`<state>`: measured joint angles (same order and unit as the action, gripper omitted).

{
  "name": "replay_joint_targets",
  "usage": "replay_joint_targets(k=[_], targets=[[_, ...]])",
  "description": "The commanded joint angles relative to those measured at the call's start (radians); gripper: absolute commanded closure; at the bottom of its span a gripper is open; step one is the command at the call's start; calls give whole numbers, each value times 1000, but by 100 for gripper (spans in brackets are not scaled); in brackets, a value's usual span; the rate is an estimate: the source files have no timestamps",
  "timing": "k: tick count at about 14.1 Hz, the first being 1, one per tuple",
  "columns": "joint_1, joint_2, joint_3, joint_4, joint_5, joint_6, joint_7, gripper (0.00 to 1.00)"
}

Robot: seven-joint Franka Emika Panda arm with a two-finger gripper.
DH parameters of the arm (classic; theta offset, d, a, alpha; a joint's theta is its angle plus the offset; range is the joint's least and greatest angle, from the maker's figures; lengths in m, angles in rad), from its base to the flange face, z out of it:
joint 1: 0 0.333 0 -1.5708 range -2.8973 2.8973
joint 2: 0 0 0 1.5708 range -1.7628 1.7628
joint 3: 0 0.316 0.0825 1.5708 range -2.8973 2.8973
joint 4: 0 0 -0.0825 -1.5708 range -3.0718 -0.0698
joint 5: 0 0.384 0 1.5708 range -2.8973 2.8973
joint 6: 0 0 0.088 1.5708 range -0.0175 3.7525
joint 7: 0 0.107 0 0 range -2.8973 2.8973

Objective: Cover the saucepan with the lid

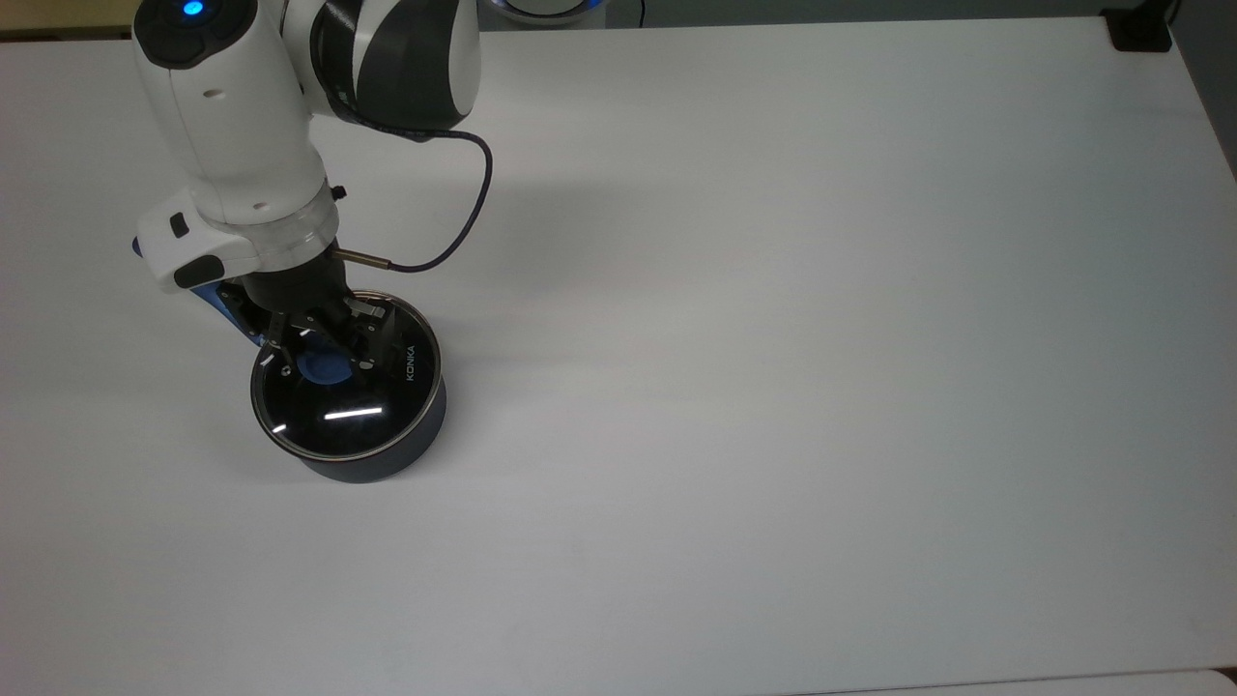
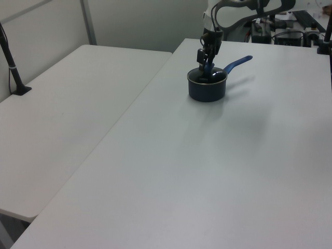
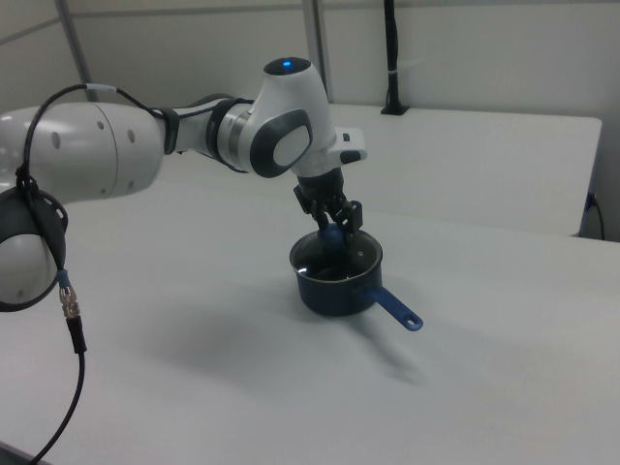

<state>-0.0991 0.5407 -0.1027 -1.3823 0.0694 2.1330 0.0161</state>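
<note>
The saucepan (image 1: 372,454) stood on the white counter (image 1: 773,387) near the top view's left, its dark grey wall showing below the rim and its long blue handle (image 3: 397,312) running toward the right view's lower right, where the eyelet end was raised above the counter. In the left view the same handle (image 2: 237,63) pointed up and to the left view's right, away from the pan (image 2: 207,88). The lid (image 1: 338,406) sat flat on the saucepan's rim, its metal edge ringing the dark glass, with the white "KONKA" lettering (image 1: 410,362) near the top view's right side of the disc and a bright strip of light reflected across the glass. The gripper (image 1: 324,356) hung straight over the middle of the lid, its fingers (image 1: 365,348) closed on either side of the blue knob (image 1: 322,368), holding it. In the right view the gripper (image 3: 332,231) stood just above the lid (image 3: 336,257), with the knob (image 3: 331,233) between its fingers. A dark cable (image 1: 454,232) looped from the white arm (image 1: 232,126) down to the wrist.
</note>
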Motion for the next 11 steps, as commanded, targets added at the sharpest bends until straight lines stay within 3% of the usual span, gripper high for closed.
replay_joint_targets(k=[1, 5, 8, 9, 10, 11], targets=[[7, 33, -25, 20, 16, 11, -36, 50], [7, 22, -26, 20, 20, 4, -30, 28], [7, 10, -40, 20, 21, -1, -51, 43], [7, 10, -40, 20, 21, -1, -54, 41], [7, 9, -40, 20, 23, -4, -53, 26], [7, 7, -40, 19, 23, -5, -54, 0]])
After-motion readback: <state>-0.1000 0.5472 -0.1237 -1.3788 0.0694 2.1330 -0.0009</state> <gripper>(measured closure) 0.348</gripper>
